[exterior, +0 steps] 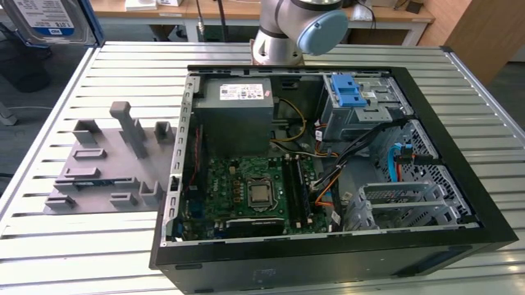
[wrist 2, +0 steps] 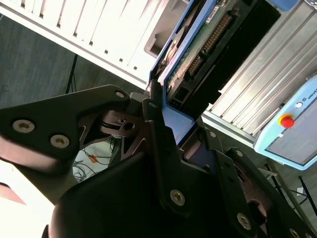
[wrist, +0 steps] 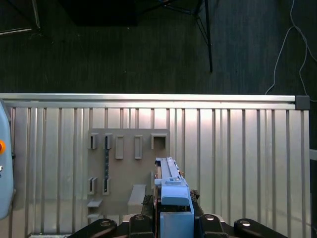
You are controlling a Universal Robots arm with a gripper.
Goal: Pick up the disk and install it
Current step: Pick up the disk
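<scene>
The slatted metal desk (exterior: 82, 246) carries everything, and the biggest thing on it is the open computer case (exterior: 311, 261), lying on its side with its inside facing up so the bays can be reached from above. In its far corner, on the exterior view's right, sits the metal cage with the blue latch (exterior: 355, 98). I judge this to be the bay meant for the disk, and I see no disk in it. My arm (exterior: 299, 27) rises from behind the case. On the exterior view's left, right beside the case, the grey rack (exterior: 98, 178) stands on the desk, its upright slots shaped to hold parts on edge. The disk (exterior: 49, 21) is in none of those slots. It hangs in the air at the desk's far corner on the exterior view's left, label towards that camera, and in the first wrist view it hangs above the rack. My tool (wrist: 170, 199) is clenched on the disk, with a finger on each side of its blue frame. I judge this grip keeps the pads off the green circuit board seen in the second wrist view and holds the disk edge-on. The pick-up is done, the install is not.
</scene>
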